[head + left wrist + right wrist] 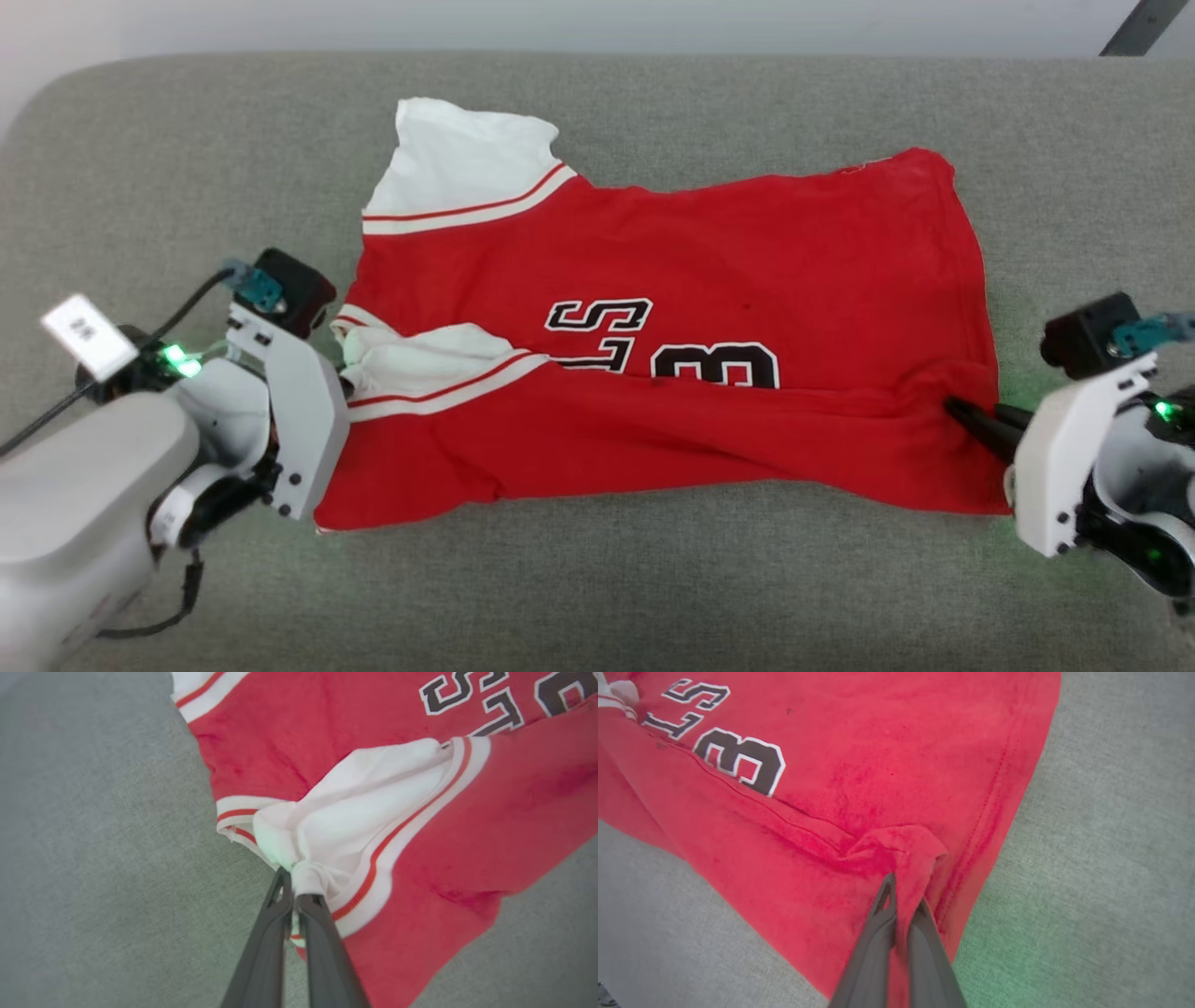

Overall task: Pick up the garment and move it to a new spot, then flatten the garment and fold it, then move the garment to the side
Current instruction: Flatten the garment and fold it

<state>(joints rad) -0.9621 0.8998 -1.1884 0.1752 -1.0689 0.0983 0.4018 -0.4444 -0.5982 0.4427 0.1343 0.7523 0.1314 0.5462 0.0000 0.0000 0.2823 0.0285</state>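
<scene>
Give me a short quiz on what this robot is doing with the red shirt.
1. True or false: the left gripper and the right gripper are both shut on the garment.
2. The left gripper pinches: A) a white sleeve; B) the black lettering; C) the red hem.
3. Fill in: the garment lies on a ___ fabric surface.
Key: 1 true; 2 A; 3 grey.

A folded flap of the shirt covers the lettering, so just "LS" and part of a "3" show. From the head, the left gripper fingers hide behind their wrist housing. One right gripper fingertip is buried in red cloth. The print on the arm label is unreadably small.
</scene>
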